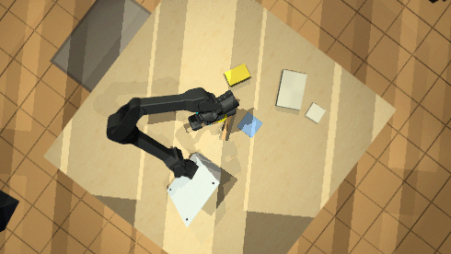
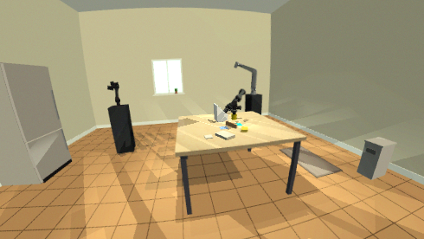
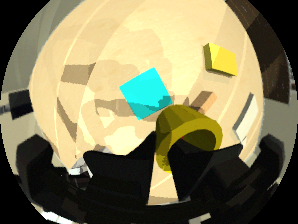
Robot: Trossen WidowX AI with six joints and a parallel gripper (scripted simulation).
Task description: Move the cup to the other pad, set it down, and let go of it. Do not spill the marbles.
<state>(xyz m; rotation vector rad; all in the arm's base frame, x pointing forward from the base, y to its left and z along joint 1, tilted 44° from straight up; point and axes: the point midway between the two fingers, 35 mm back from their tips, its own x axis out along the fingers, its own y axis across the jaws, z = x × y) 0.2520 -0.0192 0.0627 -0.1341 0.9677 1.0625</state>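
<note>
My gripper (image 3: 160,133) is shut on the wall of the yellow cup (image 1: 224,119) (image 2: 234,116) (image 3: 168,120). The cup's mouth faces the wrist camera. A speck of red shows inside it; the other contents are hidden. The cyan pad (image 2: 239,124) (image 3: 145,93) lies just beyond the cup in the wrist view, and the arm covers most of it in the top view. The blue pad (image 1: 249,124) (image 2: 223,127) lies on the other side of the wooden bar. How high the cup is above the table is hard to tell.
The wooden bar (image 1: 225,129) (image 2: 231,124) (image 3: 205,101) stands between the pads, close to the cup. A yellow block (image 1: 237,75) (image 2: 244,129) (image 3: 220,60), a pale box (image 1: 291,89) (image 2: 225,135) and a small pale square (image 1: 316,113) lie farther off. A white panel (image 1: 195,193) stands near the arm's base.
</note>
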